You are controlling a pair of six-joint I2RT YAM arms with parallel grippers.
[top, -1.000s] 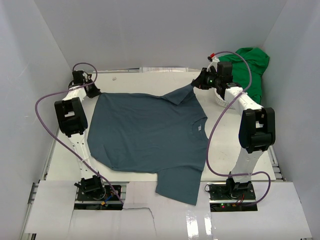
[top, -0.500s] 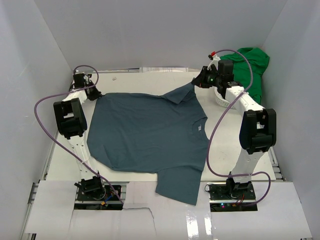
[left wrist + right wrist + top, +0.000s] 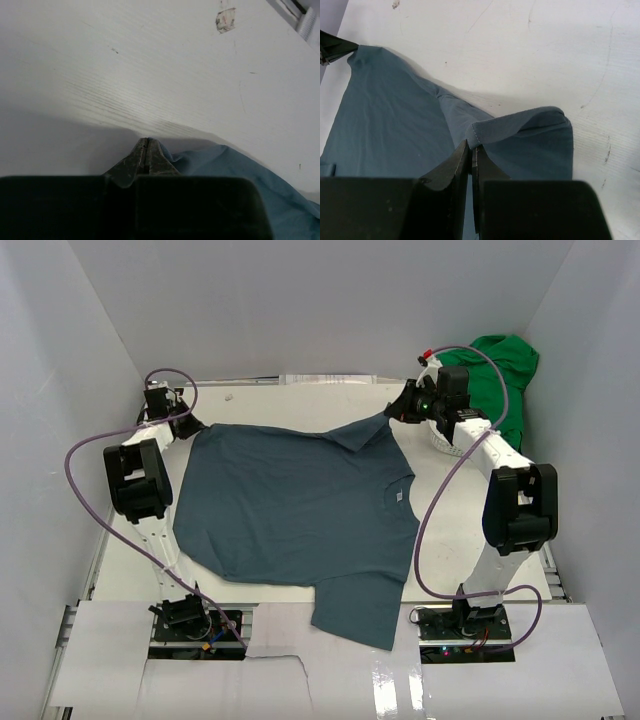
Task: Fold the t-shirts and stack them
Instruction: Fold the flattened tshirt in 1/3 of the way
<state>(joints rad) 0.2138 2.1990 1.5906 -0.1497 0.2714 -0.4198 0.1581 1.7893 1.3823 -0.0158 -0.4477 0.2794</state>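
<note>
The blue shirt [image 3: 290,505] lies spread flat on the table [image 3: 300,400] between the arms. Its long axis runs left to right, with the neck and label toward the right and the hem toward the left. One sleeve points at the near edge. The other, at the far right, is folded back over itself.

The left gripper [image 3: 188,425] is closed tight on the far hem corner, though its wrist view shows only cloth emerging beside the fingertips [image 3: 145,145]. The right gripper [image 3: 392,413] is pinched shut on the far sleeve's hem.

The green shirt [image 3: 505,375] is bunched in the far right corner over a basket [image 3: 443,440], which is mostly hidden by cloth and arm.
</note>
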